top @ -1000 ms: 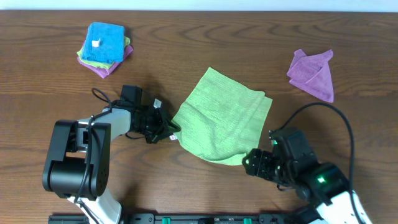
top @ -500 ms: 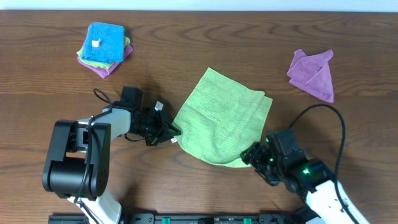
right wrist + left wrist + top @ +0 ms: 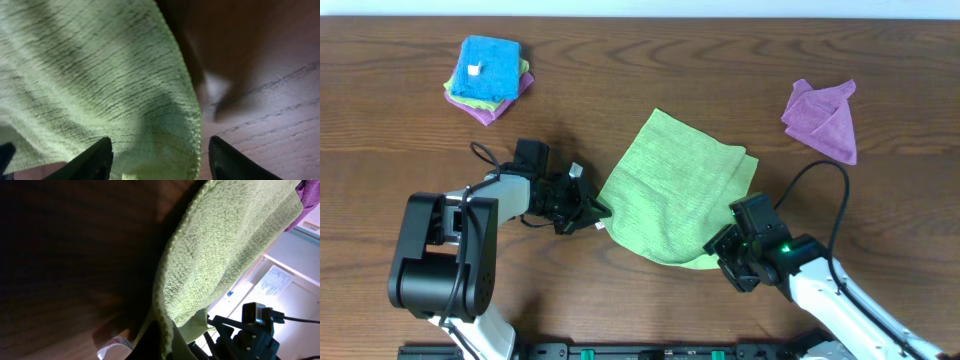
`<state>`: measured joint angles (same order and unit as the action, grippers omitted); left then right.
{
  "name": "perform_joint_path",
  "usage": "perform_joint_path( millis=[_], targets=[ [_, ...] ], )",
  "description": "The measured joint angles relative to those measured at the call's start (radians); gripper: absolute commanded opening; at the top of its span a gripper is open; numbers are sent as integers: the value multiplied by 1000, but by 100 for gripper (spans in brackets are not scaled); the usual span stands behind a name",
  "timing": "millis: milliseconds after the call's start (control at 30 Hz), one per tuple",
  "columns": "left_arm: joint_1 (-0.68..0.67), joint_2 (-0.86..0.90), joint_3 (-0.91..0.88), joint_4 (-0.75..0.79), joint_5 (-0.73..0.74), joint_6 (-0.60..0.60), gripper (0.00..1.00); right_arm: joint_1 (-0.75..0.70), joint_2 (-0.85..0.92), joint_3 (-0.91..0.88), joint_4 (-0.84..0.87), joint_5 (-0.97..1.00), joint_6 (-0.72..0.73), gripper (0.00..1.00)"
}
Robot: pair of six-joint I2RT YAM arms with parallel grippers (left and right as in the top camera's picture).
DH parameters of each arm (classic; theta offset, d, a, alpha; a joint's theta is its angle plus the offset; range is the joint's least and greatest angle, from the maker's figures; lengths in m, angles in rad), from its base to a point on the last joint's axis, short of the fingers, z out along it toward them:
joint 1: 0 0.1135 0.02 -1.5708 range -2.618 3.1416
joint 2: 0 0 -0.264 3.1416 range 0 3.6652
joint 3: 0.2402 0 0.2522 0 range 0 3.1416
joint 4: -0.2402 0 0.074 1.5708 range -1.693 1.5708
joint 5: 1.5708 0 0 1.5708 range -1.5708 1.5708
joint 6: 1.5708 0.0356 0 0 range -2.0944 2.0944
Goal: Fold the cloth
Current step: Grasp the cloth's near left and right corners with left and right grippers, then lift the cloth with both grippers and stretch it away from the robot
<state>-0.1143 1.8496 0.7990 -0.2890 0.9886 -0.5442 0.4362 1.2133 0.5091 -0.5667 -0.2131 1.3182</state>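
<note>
Lime-green square microfibre cloth (image 3: pixel 675 195) lies in the middle of the overhead frame on the dark brown wood-grain table (image 3: pixel 400 140), turned cornerwise like a diamond. Its weave is finely ribbed, and its lower right edge is rolled up into a soft lip. In the left wrist view the cloth (image 3: pixel 225 245) shows a nubbly looped pile and a stitched hem that runs down to the bottom of the frame. The left gripper (image 3: pixel 592 213) lies low on the table at the cloth's left corner, pinched on that corner. The right gripper (image 3: pixel 720 250) stands at the lower right edge. In its own view the dark fingers are spread wide (image 3: pixel 159 160), with the cloth's (image 3: pixel 90 65) rounded hem between them. A crumpled purple cloth (image 3: pixel 823 118) sits at the upper right. A bright blue folded cloth (image 3: pixel 488 68) tops a small stack at the upper left.
</note>
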Motion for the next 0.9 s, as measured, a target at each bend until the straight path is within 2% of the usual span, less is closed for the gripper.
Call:
perform_joint_path(
  millis=[233,300,333,367,467,633,733,900],
  targets=[
    [0,0,0,0,0,0,6,0,22,0,3,-4,34,38],
    [0,0,0,0,0,0,6,0,22,0,4,-8,36,24],
    [0,0,0,0,0,0,6,0,22,0,3,-14,43,11],
    [0,0,0,0,0,0,6,0,22,0,4,-16,39,1],
    [0,0,0,0,1,2,6,0,22,0,11,-32,39,1],
    [0,0,0,0,7,11,6,0,22,-3,159,-87,-39,1],
    [0,-4,0,0,8,18,6,-2,22,-3,191,-107,-73,1],
    [29,-74,0,2,7,21,6,-47,-5,-2,232,-122,-163,1]
  ],
)
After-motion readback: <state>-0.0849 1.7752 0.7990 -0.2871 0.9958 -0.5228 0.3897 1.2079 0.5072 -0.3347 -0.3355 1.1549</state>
